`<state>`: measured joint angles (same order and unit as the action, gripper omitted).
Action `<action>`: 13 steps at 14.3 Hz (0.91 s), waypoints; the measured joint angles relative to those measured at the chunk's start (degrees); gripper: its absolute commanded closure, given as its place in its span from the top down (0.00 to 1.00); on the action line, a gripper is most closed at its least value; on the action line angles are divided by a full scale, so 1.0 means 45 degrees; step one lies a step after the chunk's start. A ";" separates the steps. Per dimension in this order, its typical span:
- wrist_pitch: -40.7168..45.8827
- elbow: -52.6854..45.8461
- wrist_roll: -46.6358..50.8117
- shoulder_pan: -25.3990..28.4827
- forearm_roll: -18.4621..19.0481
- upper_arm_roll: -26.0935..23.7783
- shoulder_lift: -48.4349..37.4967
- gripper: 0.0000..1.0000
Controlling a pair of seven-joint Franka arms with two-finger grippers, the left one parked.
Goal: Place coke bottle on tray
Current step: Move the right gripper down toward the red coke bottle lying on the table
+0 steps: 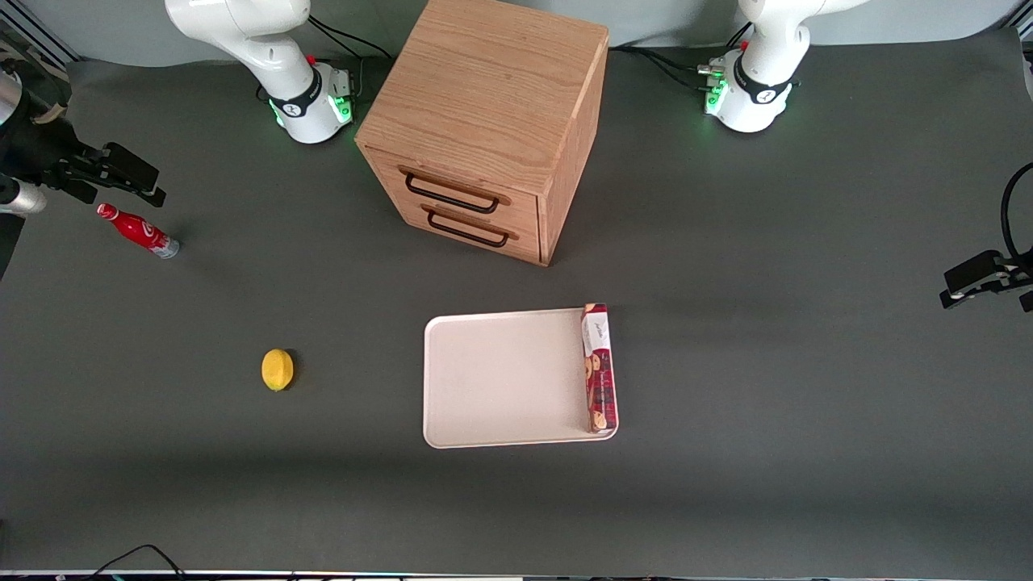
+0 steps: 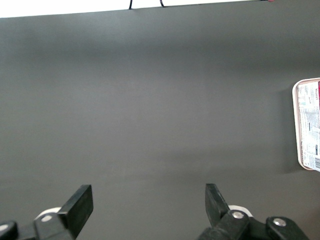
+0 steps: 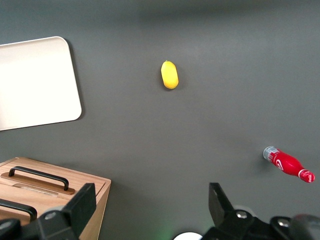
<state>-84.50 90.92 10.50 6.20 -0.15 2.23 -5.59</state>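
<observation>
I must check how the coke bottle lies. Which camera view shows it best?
The front view: the coke bottle lies whole on the table, with the open gripper above it. The right wrist view also shows it, with the lemon, tray and cabinet around it. The left wrist view misses it.

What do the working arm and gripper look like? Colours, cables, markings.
The right arm has glossy white rounded shells with a black ring band, green lights glowing at its base and black cables trailing off it. Its gripper, above the table near the coke bottle, is black, with blocky angular fingers and silver screws.
</observation>
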 measured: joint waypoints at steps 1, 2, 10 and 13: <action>0.0042 -0.0047 0.0000 0.0007 0.0000 0.0025 0.0000 1.00; 0.0068 -0.0068 0.0000 0.0008 0.0000 0.0035 0.0000 1.00; 0.0821 -0.0057 -0.0651 -0.0043 0.0342 0.0086 0.0079 1.00; 0.1904 0.0171 -0.3359 -0.0337 0.1454 0.0843 -0.0182 1.00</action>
<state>-75.94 91.69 -4.61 4.69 6.39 6.02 -6.41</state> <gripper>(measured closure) 0.000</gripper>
